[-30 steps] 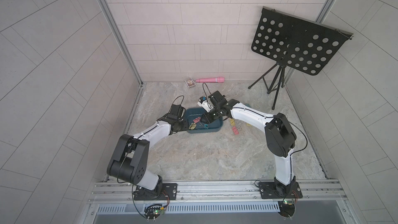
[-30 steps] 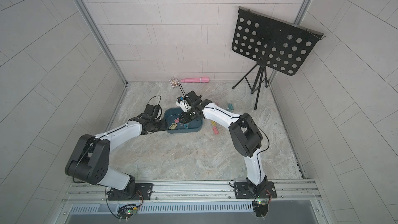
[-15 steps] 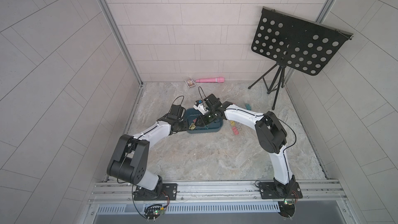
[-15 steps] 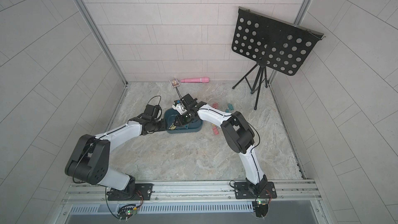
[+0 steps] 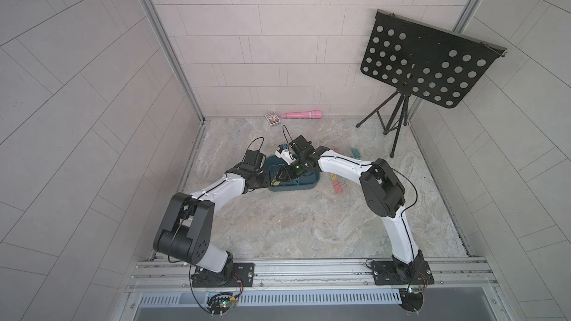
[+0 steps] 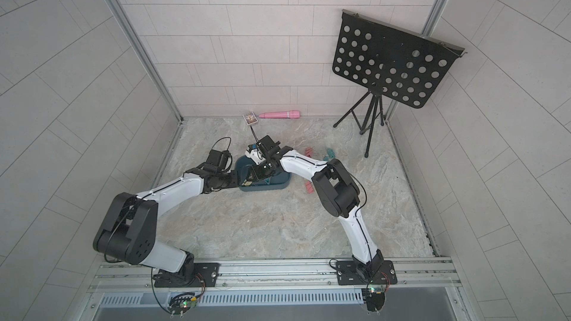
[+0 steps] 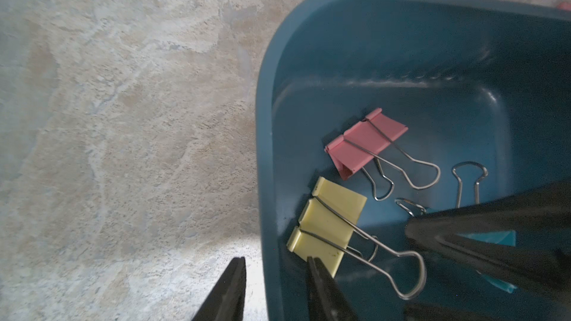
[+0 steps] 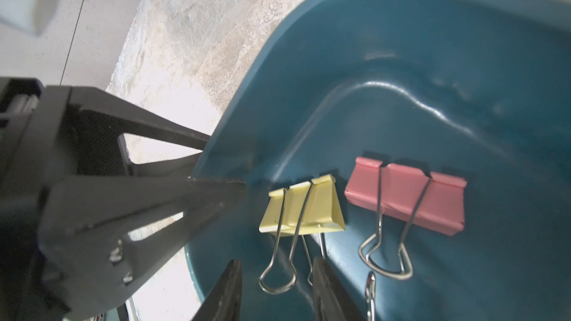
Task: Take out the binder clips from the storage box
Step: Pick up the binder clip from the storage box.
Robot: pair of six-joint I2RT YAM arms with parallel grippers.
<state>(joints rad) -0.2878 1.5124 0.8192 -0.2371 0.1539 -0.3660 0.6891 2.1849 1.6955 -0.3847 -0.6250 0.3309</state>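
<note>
The dark teal storage box (image 5: 309,185) (image 6: 279,184) lies mid-floor. My left gripper (image 7: 275,260) (image 8: 223,162) is open astride its end wall (image 7: 262,149), one finger outside and one inside. Inside the box lie a yellow binder clip (image 7: 330,226) (image 8: 304,208), a pink one (image 7: 367,142) (image 8: 404,199) and a teal one (image 7: 494,237) half hidden under my right gripper's fingers (image 7: 479,226). My right gripper (image 8: 275,262) is open low in the box, its jaws either side of the yellow clip's wire handle, not touching it.
Several clips lie on the floor right of the box: pink (image 5: 337,187), yellow (image 5: 333,176), teal (image 5: 355,152). A pink cylinder (image 5: 301,114) and a small card box (image 5: 272,118) sit by the back wall. A black music stand (image 5: 429,69) stands back right.
My right gripper has swung left across the box to its left end and its jaws have opened slightly. The left arm has held still on the box wall.
</note>
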